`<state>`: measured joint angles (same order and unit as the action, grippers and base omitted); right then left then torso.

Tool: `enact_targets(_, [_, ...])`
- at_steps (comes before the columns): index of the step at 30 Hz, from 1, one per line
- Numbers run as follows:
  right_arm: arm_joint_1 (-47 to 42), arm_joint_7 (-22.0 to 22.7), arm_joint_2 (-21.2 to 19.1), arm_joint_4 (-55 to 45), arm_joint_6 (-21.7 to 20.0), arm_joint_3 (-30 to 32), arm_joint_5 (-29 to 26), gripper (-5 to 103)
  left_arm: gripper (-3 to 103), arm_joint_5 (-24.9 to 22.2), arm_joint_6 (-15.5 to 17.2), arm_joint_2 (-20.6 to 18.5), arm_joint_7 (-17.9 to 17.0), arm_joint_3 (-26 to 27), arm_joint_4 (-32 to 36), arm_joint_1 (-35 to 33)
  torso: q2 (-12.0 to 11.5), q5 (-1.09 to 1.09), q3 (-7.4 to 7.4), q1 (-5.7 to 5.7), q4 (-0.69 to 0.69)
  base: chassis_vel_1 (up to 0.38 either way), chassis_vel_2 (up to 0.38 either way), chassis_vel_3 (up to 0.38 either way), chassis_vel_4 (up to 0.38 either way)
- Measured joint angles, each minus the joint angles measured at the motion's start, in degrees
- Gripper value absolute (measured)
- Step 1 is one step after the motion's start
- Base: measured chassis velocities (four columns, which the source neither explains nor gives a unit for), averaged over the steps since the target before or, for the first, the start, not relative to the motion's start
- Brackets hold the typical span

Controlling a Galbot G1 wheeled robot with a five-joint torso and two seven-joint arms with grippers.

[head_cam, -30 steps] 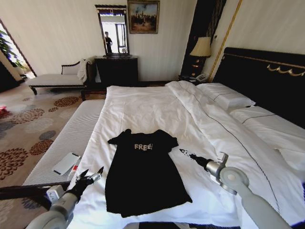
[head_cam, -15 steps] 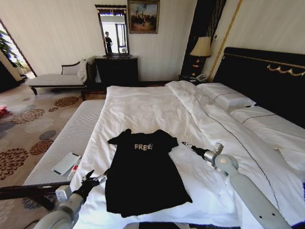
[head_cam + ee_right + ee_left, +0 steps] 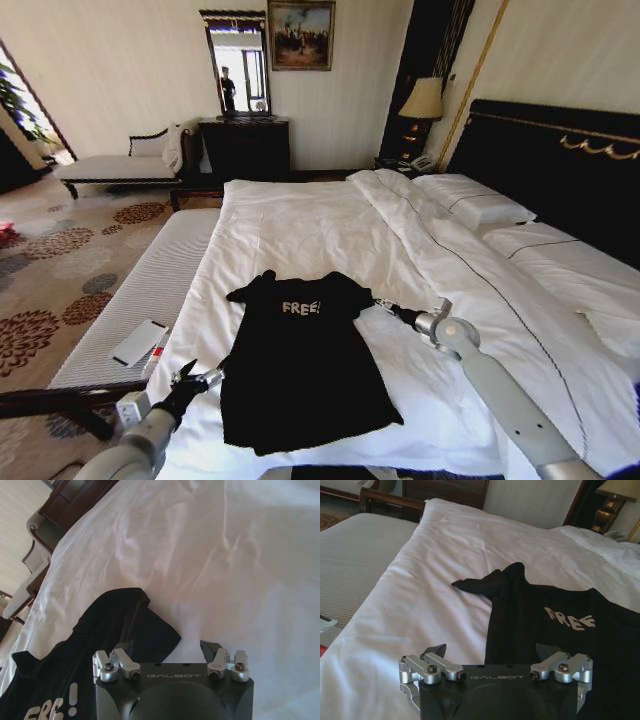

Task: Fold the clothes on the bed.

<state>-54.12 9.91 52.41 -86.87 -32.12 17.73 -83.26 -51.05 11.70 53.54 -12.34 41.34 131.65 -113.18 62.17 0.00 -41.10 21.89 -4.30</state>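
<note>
The clothes are one black T-shirt (image 3: 298, 365) with white "FREE!" lettering, lying flat on the white bed (image 3: 300, 225) near its front edge. My left gripper (image 3: 200, 379) is open at the shirt's lower left edge. In the left wrist view that gripper (image 3: 492, 650) straddles the shirt's side edge, with the T-shirt (image 3: 545, 625) running ahead of it. My right gripper (image 3: 383, 307) is open just beside the right sleeve. In the right wrist view it (image 3: 166, 648) hovers over the sleeve (image 3: 127, 622) and the sheet.
A grey striped bench (image 3: 150, 290) runs along the bed's left side with a white flat device (image 3: 139, 342) on it. Pillows (image 3: 475, 205) and a folded duvet lie by the dark headboard (image 3: 560, 165). A chaise (image 3: 115, 168), dresser (image 3: 245, 148) and lamp (image 3: 422, 100) stand behind.
My right gripper has swung left and forward to the shirt's right sleeve. My left gripper has edged right to the shirt's lower left edge. The shirt has not moved.
</note>
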Motion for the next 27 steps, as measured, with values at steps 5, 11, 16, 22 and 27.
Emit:
enact_targets(5, [0.9,-0.1,0.7,1.3,0.0,-1.1,0.7,77,100,0.0,0.0,0.1,-0.1,0.2,-0.1,0.0,0.0,-0.01,0.00,0.00,-0.01,0.000,0.000,0.000,0.000])
enact_targets(11, [1.4,-0.1,1.1,2.7,0.0,-1.3,1.0,75,100,-0.2,0.0,0.2,-0.1,0.4,-0.4,0.1,0.0,0.00,0.00,0.00,-0.01,0.000,0.000,0.000,0.000])
enact_targets(16, [1.8,-0.3,1.4,3.7,0.0,-1.2,1.1,67,100,-0.3,0.0,0.2,-0.2,0.2,-0.6,0.3,0.0,0.00,0.00,0.00,-0.01,0.000,0.000,0.000,0.000])
enact_targets(22, [1.6,-0.9,1.4,4.1,0.2,-0.6,1.5,54,100,-0.3,0.0,0.2,-0.2,-0.1,-0.9,0.5,0.0,0.00,0.00,0.00,-0.01,0.000,0.000,0.000,0.000])
enact_targets(27, [2.2,-1.1,1.3,4.6,0.2,-1.7,2.0,44,100,-0.3,0.0,0.0,-0.4,-0.5,-1.0,1.1,0.0,0.00,0.00,0.00,-0.01,0.000,0.000,0.000,0.000])
